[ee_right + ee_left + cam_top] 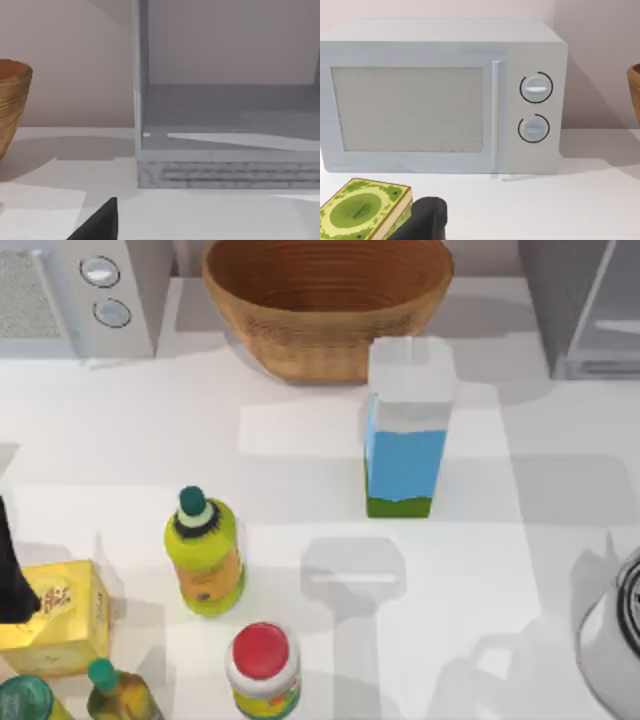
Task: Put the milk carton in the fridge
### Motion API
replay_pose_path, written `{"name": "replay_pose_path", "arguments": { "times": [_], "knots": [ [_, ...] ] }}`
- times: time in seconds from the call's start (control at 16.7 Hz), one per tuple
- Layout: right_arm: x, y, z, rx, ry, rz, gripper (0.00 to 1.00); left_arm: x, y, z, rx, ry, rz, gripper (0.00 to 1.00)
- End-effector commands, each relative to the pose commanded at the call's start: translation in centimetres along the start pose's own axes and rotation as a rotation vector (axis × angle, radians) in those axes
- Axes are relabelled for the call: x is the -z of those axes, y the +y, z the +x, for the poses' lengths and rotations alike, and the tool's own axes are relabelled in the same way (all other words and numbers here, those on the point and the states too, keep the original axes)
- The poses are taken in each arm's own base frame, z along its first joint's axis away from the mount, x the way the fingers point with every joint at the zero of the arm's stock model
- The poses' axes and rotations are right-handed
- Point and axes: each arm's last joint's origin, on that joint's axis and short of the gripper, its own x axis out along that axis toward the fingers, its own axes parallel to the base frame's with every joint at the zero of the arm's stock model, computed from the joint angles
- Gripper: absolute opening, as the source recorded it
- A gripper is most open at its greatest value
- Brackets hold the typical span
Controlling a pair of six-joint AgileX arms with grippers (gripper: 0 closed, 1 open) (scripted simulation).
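1. Nearest the bottom edge of the top view stand a red-capped jar (pixel 262 670), a small green-capped bottle (pixel 118 695) and the teal lid of another container (pixel 25 702), all on the white surface (pixel 480 570).
2. Just beyond them at the left sits the squat yellow box (pixel 52 618); the left wrist view shows another box with a green patterned face (pixel 362 212).
3. A dark part of the left arm (pixel 12 570) sits at the left edge of the top view, touching or just over the yellow box. A dark finger (pixel 422 220) shows in the left wrist view beside the green patterned box. I cannot tell how the left fingers stand.
4. A yellow-green bottle with a dark green cap (pixel 204 552) stands upright just to the right of the yellow box.
5. At the lower right edge of the top view is a rounded grey and white kettle-like object. A dark finger tip (pixel 100 225) shows in the right wrist view; I cannot tell its spread either.
6. The milk carton (pixel 405 430) stands upright near the middle of the surface, apart from both arms and touched by nothing.
7. Just behind the carton sits a woven basket (pixel 325 305).
8. At the far left is a white microwave with two round knobs (pixel 105 295).
9. At the far right stands the fridge (pixel 580 305), its inside open to the right wrist view (pixel 230 115), well apart from the carton.
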Motion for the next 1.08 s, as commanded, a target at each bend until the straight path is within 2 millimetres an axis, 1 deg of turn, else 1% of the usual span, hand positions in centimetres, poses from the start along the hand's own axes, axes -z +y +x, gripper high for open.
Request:
{"name": "replay_pose_path", "arguments": {
  "times": [0.12,0.24,0.42,0.6,0.72,0.84,0.96,1.08],
  "knots": [
    [0.0,0.0,0.0,0.000,0.000,0.000,1.00,0.0,0.0,0.0,0.000,0.000,0.000,1.00],
    [-0.6,0.2,0.1,-0.012,-0.014,-0.002,1.00,0.0,0.0,0.0,0.000,0.000,0.000,1.00],
    [-2.6,1.2,0.6,-0.062,-0.053,-0.001,1.00,0.0,0.0,0.0,0.000,0.000,0.000,1.00],
    [-5.0,3.0,2.1,-0.132,-0.077,0.013,1.00,0.0,0.0,0.0,0.000,0.000,0.000,1.00],
    [-6.3,4.8,3.8,-0.178,-0.068,0.026,1.00,0.0,0.0,0.0,0.000,0.000,0.000,1.00],
    [-7.0,7.5,6.1,-0.216,-0.037,0.039,1.00,0.0,0.0,0.0,0.000,0.000,0.000,1.00],
    [-6.7,10.9,8.5,-0.242,0.008,0.049,1.00,0.0,0.0,0.0,0.000,0.000,0.000,1.00],
    [-5.3,14.7,10.6,-0.248,0.058,0.052,1.00,0.0,0.0,0.0,0.000,0.000,0.000,1.00]
  ]
}}
